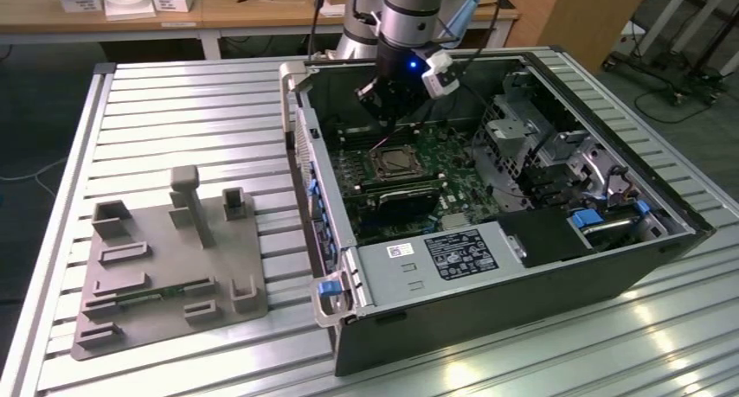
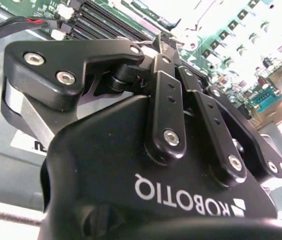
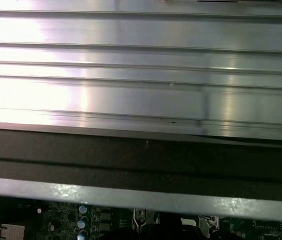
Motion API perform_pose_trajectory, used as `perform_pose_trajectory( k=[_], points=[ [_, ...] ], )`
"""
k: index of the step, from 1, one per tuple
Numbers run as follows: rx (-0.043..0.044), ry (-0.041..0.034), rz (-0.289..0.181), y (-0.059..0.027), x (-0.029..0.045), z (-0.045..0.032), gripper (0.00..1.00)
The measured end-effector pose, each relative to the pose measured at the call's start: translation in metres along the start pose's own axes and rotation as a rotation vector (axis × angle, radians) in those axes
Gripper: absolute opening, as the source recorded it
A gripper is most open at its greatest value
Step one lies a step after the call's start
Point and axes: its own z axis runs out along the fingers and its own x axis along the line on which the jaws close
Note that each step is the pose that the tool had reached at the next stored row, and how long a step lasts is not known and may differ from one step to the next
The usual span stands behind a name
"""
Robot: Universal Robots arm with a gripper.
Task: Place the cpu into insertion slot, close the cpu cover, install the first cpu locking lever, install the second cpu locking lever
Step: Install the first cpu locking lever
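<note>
In the exterior view an open computer case lies on a slatted metal table. On its green motherboard sits the socket, with the cpu showing a pale silver-tan square top inside it. The cpu cover is a thin metal frame that appears to lie flat around the chip. The levers are too small to make out. My gripper hangs inside the case just above and behind the socket. In the second wrist view its black fingers come together at the tips, shut, with nothing seen between them.
A grey labelled box fills the case's near end, and a metal drive cage stands at the exterior view's right. A grey fixture plate with upright blocks lies on the table at the left. The case rim crosses the first wrist view.
</note>
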Motion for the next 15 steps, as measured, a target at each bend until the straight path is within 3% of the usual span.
perform_pose_trajectory(
  k=[15],
  points=[
    [0.0000, 0.0001, 0.000, 0.0012, -0.0053, 0.0118, 0.10]
  ],
)
